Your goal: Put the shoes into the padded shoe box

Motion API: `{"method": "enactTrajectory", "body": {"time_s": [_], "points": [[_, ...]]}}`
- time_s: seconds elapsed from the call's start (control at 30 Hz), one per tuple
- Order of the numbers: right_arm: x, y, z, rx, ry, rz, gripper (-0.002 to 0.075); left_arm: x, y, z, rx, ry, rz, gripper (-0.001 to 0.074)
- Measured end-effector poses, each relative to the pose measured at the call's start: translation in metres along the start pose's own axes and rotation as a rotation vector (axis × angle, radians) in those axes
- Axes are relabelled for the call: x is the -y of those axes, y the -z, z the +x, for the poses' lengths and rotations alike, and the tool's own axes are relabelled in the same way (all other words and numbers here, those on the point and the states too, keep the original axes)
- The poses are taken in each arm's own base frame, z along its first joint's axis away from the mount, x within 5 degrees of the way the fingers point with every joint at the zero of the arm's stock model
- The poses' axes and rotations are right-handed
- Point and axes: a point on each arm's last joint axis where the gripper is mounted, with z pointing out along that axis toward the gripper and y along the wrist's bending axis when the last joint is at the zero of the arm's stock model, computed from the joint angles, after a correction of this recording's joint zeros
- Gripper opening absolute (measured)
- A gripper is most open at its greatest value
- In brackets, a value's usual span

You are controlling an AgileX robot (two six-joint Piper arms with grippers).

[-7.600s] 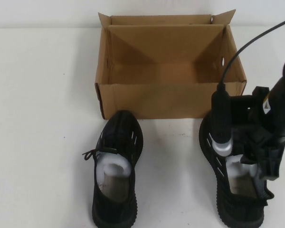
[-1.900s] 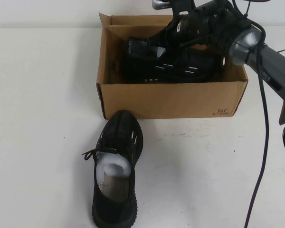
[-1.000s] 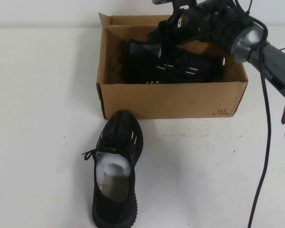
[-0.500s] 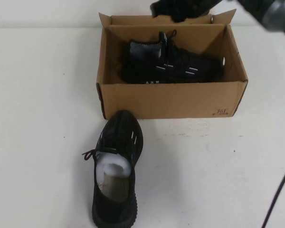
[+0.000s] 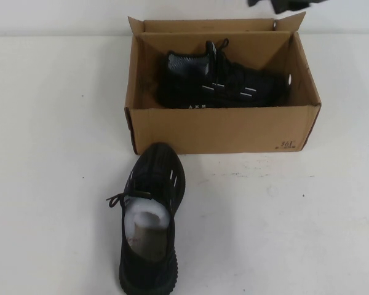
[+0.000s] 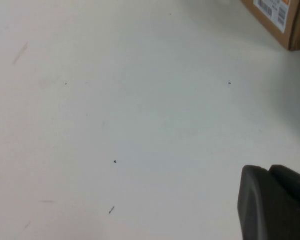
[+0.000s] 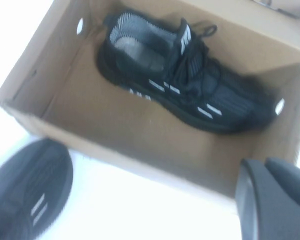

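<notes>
One black knit sneaker (image 5: 221,80) stands upright inside the brown cardboard shoe box (image 5: 221,129), toe toward the box's right end. It also shows in the right wrist view (image 7: 185,85), inside the box (image 7: 60,105). The other sneaker (image 5: 150,215), with white paper stuffing, stands on the table in front of the box, toe toward it; its toe shows in the right wrist view (image 7: 30,185). My right gripper (image 5: 283,5) (image 7: 275,200) is high above the box's back right flap and holds nothing. My left gripper (image 6: 275,205) hovers over bare table, off the high view.
The white table (image 5: 295,215) surrounds the box. The box's back flaps (image 5: 203,26) stand up. A corner of the box with a printed label (image 6: 277,20) shows at the edge of the left wrist view.
My right gripper carried the right-hand sneaker from the table into the box, let it go, then rose up and to the right, nearly out of the high view. The left sneaker has not moved.
</notes>
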Motion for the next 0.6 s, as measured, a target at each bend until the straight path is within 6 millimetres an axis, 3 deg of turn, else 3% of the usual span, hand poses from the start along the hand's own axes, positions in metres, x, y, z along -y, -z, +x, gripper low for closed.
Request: {"method": "enactTrajectory", "body": {"time_s": [0.33, 0.5, 0.6], "points": [[0.017, 0.076, 0.054, 0.044, -0.023, 0.025, -0.0008, 0.000, 0.000, 0.000, 0.000, 0.000, 0.000, -0.0004], [0.024, 0.109, 0.065, 0.119, -0.067, 0.031, -0.0008, 0.000, 0.000, 0.000, 0.000, 0.000, 0.000, -0.0004], [0.026, 0.118, 0.068, 0.141, -0.068, 0.037, -0.0008, 0.000, 0.000, 0.000, 0.000, 0.000, 0.000, -0.0004]]}}
